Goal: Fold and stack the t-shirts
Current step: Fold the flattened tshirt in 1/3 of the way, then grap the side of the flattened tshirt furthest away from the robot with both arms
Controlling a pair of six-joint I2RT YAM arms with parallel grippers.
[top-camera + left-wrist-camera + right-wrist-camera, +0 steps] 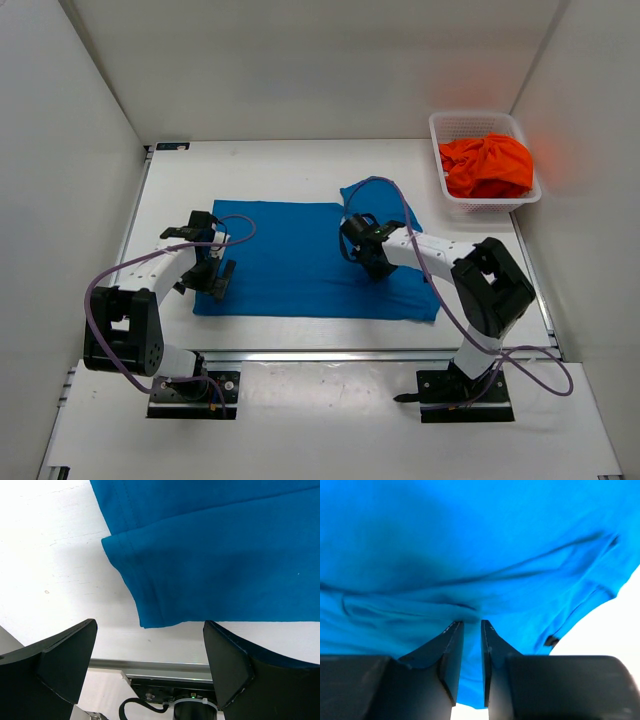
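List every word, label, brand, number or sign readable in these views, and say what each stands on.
None: no readable text on the blue t-shirt, the orange t-shirt, the white basket or the table.
Any marks on the arm base plates are too small to read.

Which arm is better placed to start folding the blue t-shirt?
Right. The right jaws pinch a gathered ridge of the bright blue cloth t-shirt; the left jaws hang wide open over its left edge, gripping nothing.

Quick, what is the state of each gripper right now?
Left gripper: open, holding nothing.
Right gripper: nearly closed, pinching a fold of the blue t-shirt.
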